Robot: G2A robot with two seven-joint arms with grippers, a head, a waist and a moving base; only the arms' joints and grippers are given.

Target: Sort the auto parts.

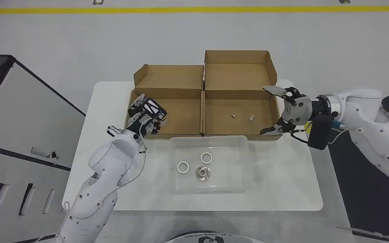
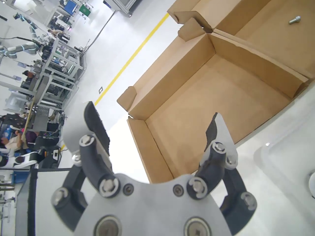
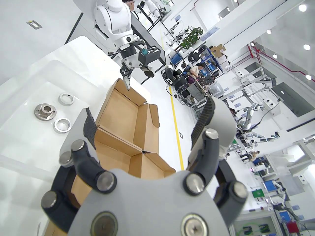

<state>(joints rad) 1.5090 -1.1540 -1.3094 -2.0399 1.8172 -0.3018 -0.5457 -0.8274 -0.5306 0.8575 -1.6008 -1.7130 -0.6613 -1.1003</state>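
Both of my grippers are released and carry nothing. My left gripper [image 2: 155, 116] hangs over the near-left corner of the left box [image 1: 182, 115], which holds no parts. My right gripper [image 1: 266, 110] sits at the right wall of the right box [image 1: 237, 103], where two bolts [image 1: 232, 114] [image 1: 250, 115] lie on the floor.

The unsorted parts are in the clear tray [image 1: 237, 182] on the tabletop [image 1: 285, 182], just near of the two boxes. There are two rings [image 1: 182, 166] [image 1: 206, 157] and a flanged hub [image 1: 202, 174], close together in the tray's left half. From my left gripper they lie nearer and to the right. From my right gripper they lie nearer and well to the left.

I judge my left arm the closer one. All three parts lie flat with the bore up, so none has a long axis to line up with.
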